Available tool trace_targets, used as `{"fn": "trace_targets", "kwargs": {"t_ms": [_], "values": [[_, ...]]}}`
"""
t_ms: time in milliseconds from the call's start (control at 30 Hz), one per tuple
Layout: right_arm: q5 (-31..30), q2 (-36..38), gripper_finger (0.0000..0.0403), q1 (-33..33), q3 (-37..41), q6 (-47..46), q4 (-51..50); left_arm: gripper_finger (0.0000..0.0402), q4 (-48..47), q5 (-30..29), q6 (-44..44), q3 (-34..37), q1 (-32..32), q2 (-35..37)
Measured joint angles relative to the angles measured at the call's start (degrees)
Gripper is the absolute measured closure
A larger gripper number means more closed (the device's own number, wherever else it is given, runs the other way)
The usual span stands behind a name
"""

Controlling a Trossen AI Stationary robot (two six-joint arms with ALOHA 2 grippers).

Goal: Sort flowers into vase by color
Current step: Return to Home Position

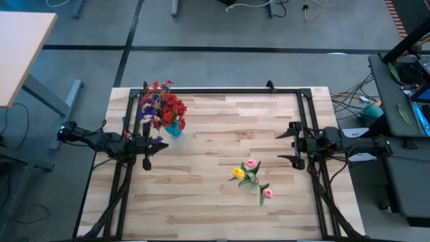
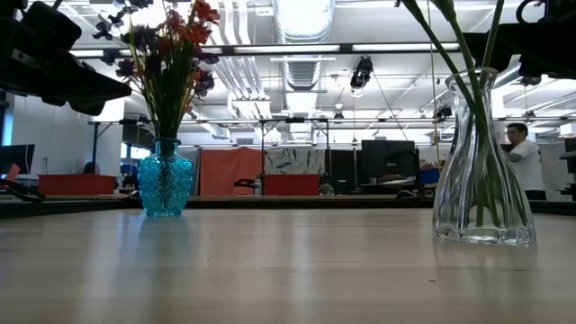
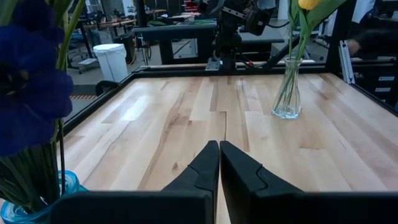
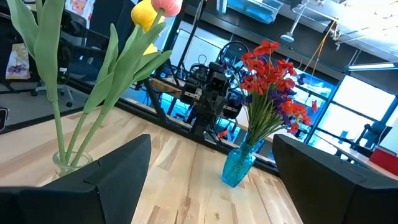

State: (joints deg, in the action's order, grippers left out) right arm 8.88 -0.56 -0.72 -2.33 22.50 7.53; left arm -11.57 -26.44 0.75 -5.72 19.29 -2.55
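Both arms are plain matte black, no markings I can make out. The left arm (image 1: 94, 138) and right arm (image 1: 349, 142) are slim dark tubes with chunkier blocks at the joints. The left gripper (image 3: 219, 149) has angular wedge fingers tapering to points. The right gripper (image 1: 281, 147) fingers (image 4: 118, 174) look like broad flat slabs with bevelled edges.

Tulip heads: above clear vase (image 2: 483, 162), past the low view's edge, only stems (image 2: 494, 31) show.
Clear vase body: behind right gripper (image 4: 211, 149), right wrist view.
Blue vase (image 3: 71, 183): mostly cropped, left wrist view.
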Motion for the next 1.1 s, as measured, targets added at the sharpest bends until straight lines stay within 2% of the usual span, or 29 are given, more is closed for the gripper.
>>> {"fn": "trace_targets", "kwargs": {"t_ms": [1100], "values": [[0.02,0.00,0.0076,0.00,-0.04,0.02,0.00,0.0402,-0.01,0.00,0.00,-0.02,0.00,0.00]]}}
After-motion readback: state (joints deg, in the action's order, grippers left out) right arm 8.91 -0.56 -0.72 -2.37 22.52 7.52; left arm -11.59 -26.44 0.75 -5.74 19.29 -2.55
